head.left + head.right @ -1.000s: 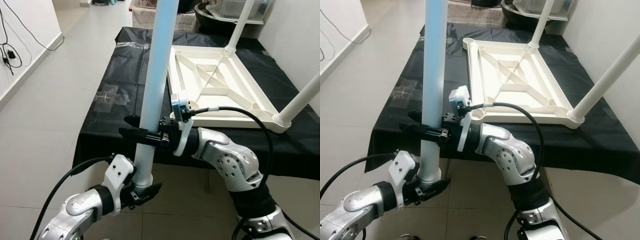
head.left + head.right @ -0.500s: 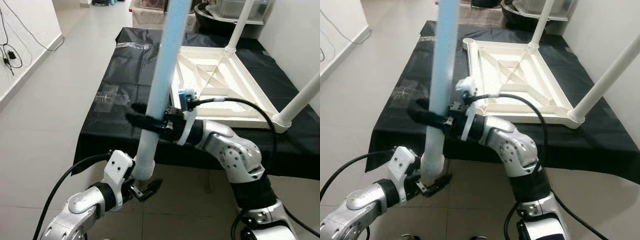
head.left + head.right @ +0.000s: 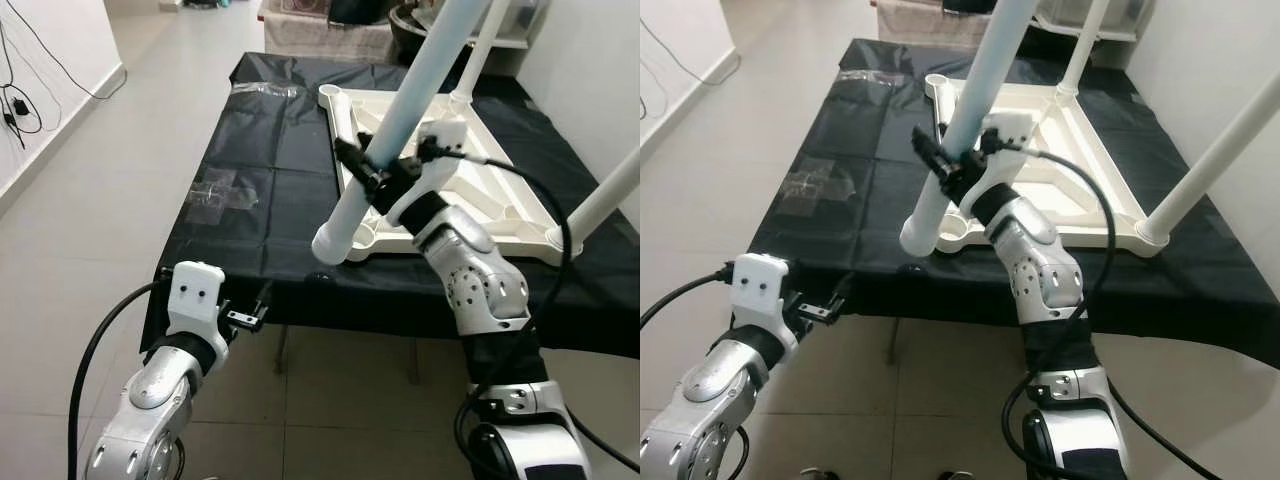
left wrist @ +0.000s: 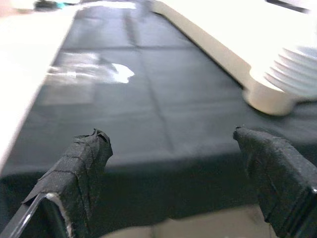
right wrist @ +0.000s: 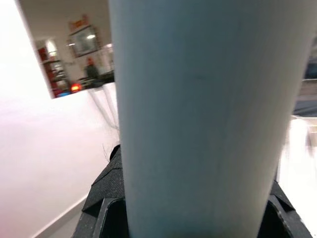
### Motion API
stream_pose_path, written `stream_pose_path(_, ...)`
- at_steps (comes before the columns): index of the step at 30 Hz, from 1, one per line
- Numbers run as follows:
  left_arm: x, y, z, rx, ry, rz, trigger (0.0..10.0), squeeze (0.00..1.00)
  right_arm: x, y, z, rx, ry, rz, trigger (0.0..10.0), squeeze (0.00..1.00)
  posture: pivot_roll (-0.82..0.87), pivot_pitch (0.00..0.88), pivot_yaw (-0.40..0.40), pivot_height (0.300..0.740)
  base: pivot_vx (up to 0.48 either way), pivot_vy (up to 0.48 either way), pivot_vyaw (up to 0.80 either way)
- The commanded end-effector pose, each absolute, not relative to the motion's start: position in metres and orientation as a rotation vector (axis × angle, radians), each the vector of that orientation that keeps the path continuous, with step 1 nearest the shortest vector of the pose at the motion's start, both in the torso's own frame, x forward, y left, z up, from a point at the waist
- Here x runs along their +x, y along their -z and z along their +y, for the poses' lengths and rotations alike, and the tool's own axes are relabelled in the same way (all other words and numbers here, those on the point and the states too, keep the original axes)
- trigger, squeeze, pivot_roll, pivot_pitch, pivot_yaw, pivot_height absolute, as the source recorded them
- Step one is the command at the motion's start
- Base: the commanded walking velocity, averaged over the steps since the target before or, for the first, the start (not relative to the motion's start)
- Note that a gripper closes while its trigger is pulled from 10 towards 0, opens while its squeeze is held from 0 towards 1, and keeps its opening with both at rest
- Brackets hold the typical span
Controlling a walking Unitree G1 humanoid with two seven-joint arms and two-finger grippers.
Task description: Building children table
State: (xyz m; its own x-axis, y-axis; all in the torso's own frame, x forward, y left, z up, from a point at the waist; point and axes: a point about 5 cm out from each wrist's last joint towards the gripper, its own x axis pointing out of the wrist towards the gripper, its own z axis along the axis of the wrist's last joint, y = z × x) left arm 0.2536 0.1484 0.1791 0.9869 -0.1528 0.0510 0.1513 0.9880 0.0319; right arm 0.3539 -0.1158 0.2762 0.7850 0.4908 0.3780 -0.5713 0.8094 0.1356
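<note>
Over the near-left corner of the upturned white tabletop (image 3: 520, 225), your right gripper (image 3: 372, 178) is clamped around a pale table leg (image 3: 400, 125), which slants steeply with its lower end (image 3: 333, 242) hanging just outside the empty corner socket (image 3: 362, 237). That end is not seated yet, so the step in hand looks like lining it up and threading it in. To do it well, bring the leg closer to upright first, so its axis matches the socket, then move the end over the round opening before you lower it; a tilted entry will likely bind on the rim. Grip firmly, because the leg is long and its upper part runs out of the top of the picture, giving it leverage to twist in the fingers. Your left gripper (image 3: 825, 308) hangs low beside the front edge of the black cloth (image 3: 265, 150) covering the bench, its fingers spread apart and holding nothing; you could use it to steady the tabletop if the corner shifts under pressure. Two legs (image 3: 600, 205) already stand in the far and right corners of the tabletop, and the one on the right leans away from your working arm, but watch your elbow and the cable (image 3: 500, 175) looping off the wrist. A patch of clear tape (image 3: 222, 190) lies on the cloth left of the tabletop, well apart from the socket and no obstacle.
</note>
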Motion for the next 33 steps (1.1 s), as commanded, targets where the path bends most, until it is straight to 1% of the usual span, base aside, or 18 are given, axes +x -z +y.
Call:
stream_pose_path(1,0.252,-0.178,0.149,0.029,0.134,-0.053,10.0,0.00,0.353,-0.277,-0.117,0.247,-0.566,-0.355,10.0,0.00,0.09,0.133,-0.085,0.740,0.000,0.000,0.00)
stream_pose_path(3,0.255,-0.180,0.157,0.024,0.079,-0.066,10.0,0.00,0.354,-0.276,-0.118,0.248,-0.531,-0.360,10.0,0.00,0.09,0.126,-0.089,0.740,0.178,0.000,0.00)
stream_pose_path(7,0.257,-0.180,0.162,0.049,0.060,-0.069,10.0,0.00,0.356,-0.276,-0.118,0.247,-0.519,-0.364,10.0,0.00,0.09,0.123,-0.091,0.740,0.384,-0.120,0.00)
stream_pose_path(12,0.258,-0.180,0.168,0.064,0.024,-0.073,10.0,0.00,0.361,-0.280,-0.115,0.253,-0.497,-0.394,10.0,0.00,0.09,0.116,-0.093,0.740,0.379,-0.287,0.00)
stream_pose_path(22,0.260,-0.181,0.170,0.081,-0.012,-0.080,10.0,0.00,0.362,-0.288,-0.113,0.263,-0.493,-0.421,10.0,0.00,0.09,0.115,-0.094,0.740,0.318,-0.357,0.00)
stream_pose_path(25,0.262,-0.182,0.173,0.050,-0.042,-0.081,10.0,0.00,0.362,-0.290,-0.113,0.265,-0.494,-0.428,10.0,0.00,0.09,0.112,-0.094,0.740,0.000,0.000,0.00)
stream_pose_path(31,0.263,-0.183,0.175,0.056,-0.054,-0.088,10.0,0.00,0.364,-0.292,-0.111,0.270,-0.520,-0.430,10.0,0.00,0.09,0.121,-0.093,0.740,0.000,0.000,0.00)
stream_pose_path(33,0.262,-0.183,0.173,0.055,-0.048,-0.087,10.0,0.00,0.363,-0.290,-0.106,0.279,-0.603,-0.411,10.0,0.00,0.09,0.126,-0.093,0.740,0.000,0.000,0.00)
